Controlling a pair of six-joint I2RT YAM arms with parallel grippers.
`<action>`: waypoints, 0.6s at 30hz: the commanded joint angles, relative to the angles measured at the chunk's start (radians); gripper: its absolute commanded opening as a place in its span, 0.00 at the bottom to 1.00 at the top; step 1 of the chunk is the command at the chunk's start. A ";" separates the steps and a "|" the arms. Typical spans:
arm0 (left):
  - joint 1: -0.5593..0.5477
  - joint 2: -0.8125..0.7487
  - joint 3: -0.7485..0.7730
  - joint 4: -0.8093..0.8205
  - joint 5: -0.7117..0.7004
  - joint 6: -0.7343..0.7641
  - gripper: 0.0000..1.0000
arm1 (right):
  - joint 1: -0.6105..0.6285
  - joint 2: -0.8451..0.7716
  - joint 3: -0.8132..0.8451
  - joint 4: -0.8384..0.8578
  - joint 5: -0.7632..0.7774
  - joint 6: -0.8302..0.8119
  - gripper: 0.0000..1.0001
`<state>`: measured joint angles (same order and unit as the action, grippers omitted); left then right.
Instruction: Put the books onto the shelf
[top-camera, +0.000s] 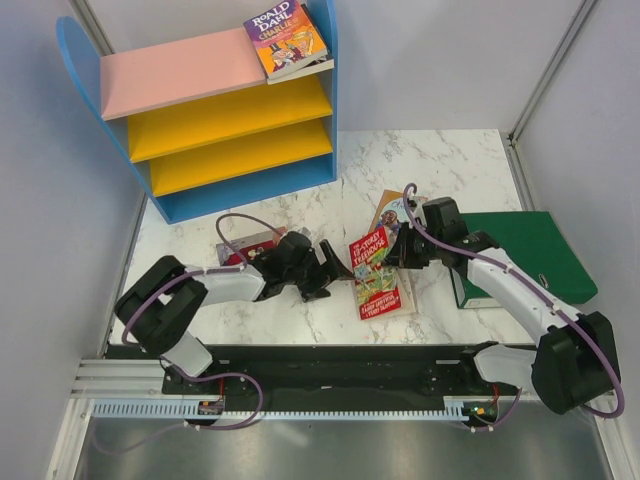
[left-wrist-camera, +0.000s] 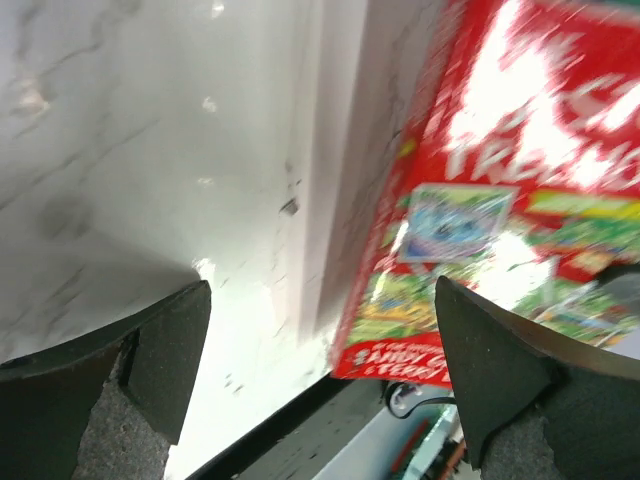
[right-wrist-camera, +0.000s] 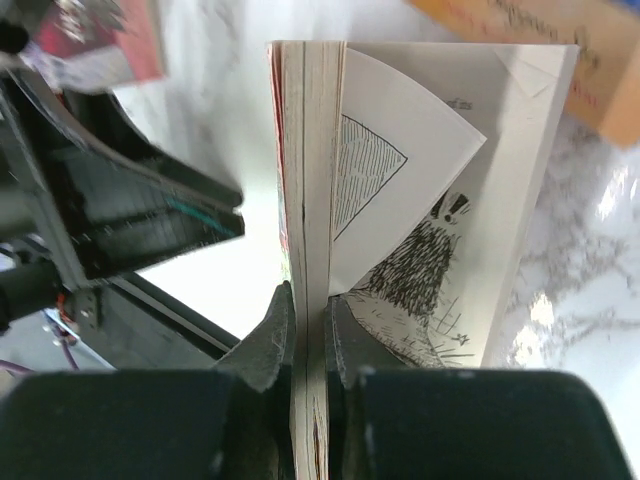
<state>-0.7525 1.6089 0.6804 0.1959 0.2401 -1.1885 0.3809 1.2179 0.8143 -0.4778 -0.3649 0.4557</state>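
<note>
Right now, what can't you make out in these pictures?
Top view: pink-red book, mostly under the left arm; title unreadable.
Top view: tan book, largely covered by the right arm and the Treehouse book.
Left wrist view: Treehouse book blurred, cut off at the right edge.
Right wrist view: its cover unseen, edge-on in the right tool.

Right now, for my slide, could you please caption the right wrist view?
Right claw pinches part of the Treehouse book, loose pages fanning open over the marble table.
</note>
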 joint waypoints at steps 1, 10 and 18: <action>0.001 -0.127 -0.091 -0.044 -0.090 0.093 1.00 | -0.019 0.017 0.089 0.106 -0.083 0.020 0.02; -0.008 -0.121 -0.393 0.790 -0.056 0.036 0.99 | -0.033 0.011 0.062 0.215 -0.236 0.101 0.01; -0.030 -0.049 -0.340 0.979 -0.036 0.056 0.99 | -0.036 0.014 0.002 0.306 -0.331 0.161 0.01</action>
<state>-0.7753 1.5341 0.2985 0.9668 0.2115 -1.1614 0.3492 1.2343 0.8303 -0.2821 -0.5945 0.5663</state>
